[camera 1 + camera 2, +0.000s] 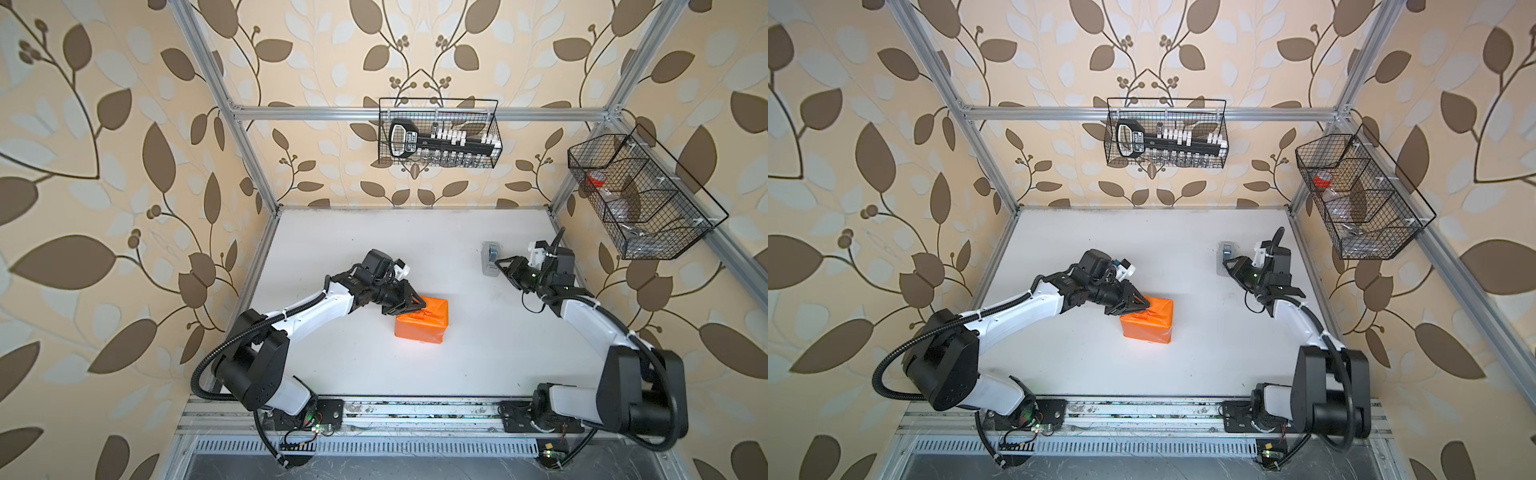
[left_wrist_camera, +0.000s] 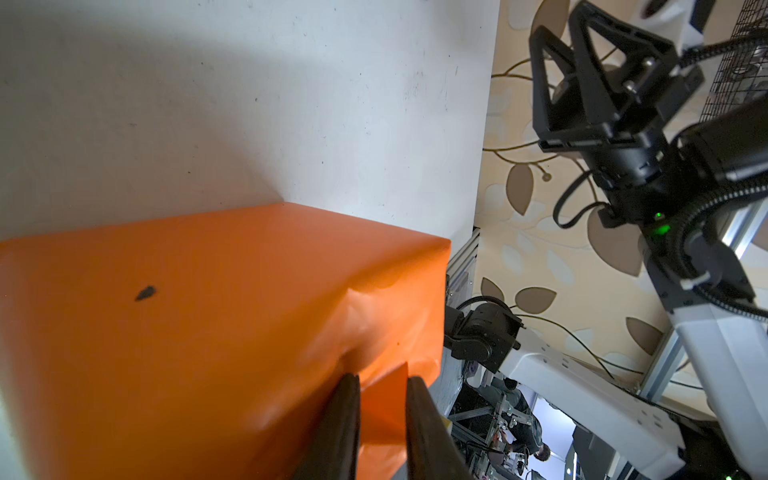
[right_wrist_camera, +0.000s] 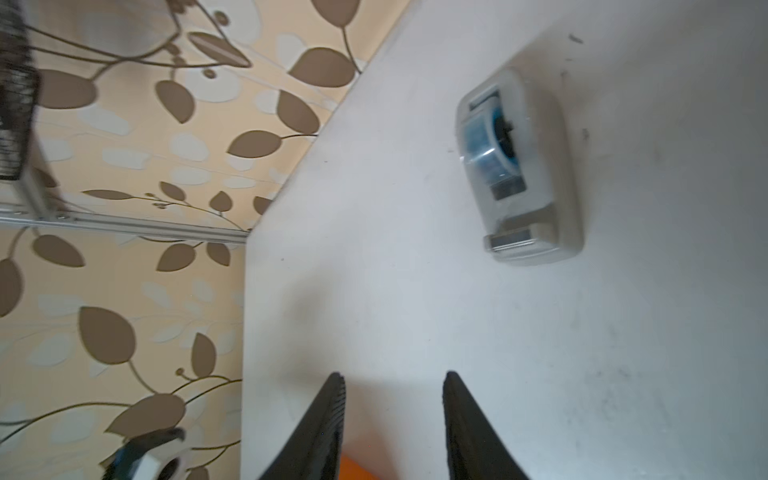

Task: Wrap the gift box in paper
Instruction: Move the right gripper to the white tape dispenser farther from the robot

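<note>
Left gripper [image 2: 382, 380] has its jaws drawn close on a fold of the paper [image 2: 187, 332], and the orange flap fills the narrow gap between its fingers [image 2: 345, 424]. In both top views this gripper sits at the far left corner of the wrapping. The paper is folded tight into a box shape and rests near the middle of the white worktop [image 1: 374, 257] (the gift box is fully covered and cannot be seen, though a small dark mark [image 2: 145, 293] shows on one orange face). Right gripper [image 3: 394, 376] is well apart from the paper, jaws spread with nothing between them. It hangs near the grey tape dispenser [image 3: 519, 174] on the far right part of the worktop, not touching it.
</note>
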### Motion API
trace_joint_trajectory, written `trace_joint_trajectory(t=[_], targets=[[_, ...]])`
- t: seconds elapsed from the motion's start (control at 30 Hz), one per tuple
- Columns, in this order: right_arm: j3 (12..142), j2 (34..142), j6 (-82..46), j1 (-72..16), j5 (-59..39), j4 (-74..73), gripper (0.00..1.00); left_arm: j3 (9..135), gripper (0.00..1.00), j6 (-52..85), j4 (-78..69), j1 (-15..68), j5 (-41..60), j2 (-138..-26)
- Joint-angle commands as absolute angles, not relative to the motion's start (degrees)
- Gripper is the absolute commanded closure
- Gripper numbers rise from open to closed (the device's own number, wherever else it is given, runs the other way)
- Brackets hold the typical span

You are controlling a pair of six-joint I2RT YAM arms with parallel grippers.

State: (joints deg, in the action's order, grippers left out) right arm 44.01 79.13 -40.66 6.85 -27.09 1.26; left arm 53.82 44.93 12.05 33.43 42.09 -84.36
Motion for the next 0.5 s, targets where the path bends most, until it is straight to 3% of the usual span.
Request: trace_joint_trajectory(t=[0.0, 0.47], targets=[[49.47, 84.38, -33.69, 7.11, -23.56, 7.03, 0.62, 50.96, 0.77, 43.76, 14.84, 34.26, 42.01, -83.86], [60.17, 100.08, -24.98, 7.22, -20.16, 9.17, 0.63, 48.96, 0.77, 44.82, 12.21, 34.18, 41.66, -83.63]])
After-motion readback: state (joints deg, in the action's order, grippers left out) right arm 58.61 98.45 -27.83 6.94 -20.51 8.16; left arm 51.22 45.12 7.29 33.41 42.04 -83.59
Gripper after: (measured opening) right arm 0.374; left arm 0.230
